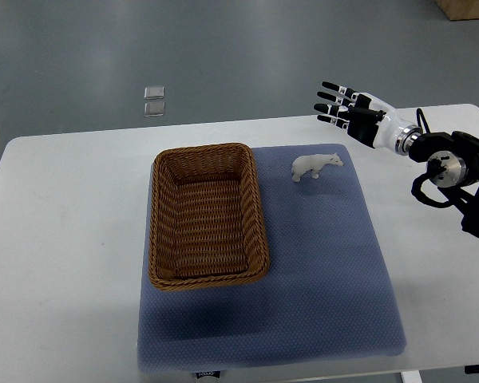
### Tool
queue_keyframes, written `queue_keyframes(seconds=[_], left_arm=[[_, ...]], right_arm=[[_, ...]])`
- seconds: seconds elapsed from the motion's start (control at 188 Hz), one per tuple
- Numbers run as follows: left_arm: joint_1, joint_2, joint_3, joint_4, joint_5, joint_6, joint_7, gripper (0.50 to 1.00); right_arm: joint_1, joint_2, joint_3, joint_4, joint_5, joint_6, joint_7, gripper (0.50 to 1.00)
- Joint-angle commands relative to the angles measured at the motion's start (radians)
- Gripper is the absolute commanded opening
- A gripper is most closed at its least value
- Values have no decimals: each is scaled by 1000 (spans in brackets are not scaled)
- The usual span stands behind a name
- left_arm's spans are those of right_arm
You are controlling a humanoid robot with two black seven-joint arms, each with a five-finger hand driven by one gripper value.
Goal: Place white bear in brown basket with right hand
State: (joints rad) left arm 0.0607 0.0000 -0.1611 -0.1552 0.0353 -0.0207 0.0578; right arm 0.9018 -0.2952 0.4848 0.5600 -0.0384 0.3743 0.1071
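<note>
A small white bear [314, 166] stands on the blue mat [319, 263], just right of the brown wicker basket [163, 231], whose inside holds nothing. My right hand [345, 104] hovers above the table's far right, up and to the right of the bear and apart from it. Its fingers are spread and hold nothing. The left arm does not show.
The mat lies on a white table [64, 239]. Two small clear squares [153, 101] sit on the grey floor beyond the table's far edge. A brown box corner [468, 8] shows at the top right.
</note>
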Motion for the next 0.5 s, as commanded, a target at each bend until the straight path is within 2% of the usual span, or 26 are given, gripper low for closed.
queue_keyframes(seconds=[0.0, 0.495], left_arm=[[1, 0, 0, -1, 0, 1, -1, 1000], [-7, 0, 3, 8, 0, 10, -6, 1000]], right_arm=[[2, -1, 0, 0, 0, 0, 0, 928], [3, -1, -2, 4, -27, 17, 0, 928]])
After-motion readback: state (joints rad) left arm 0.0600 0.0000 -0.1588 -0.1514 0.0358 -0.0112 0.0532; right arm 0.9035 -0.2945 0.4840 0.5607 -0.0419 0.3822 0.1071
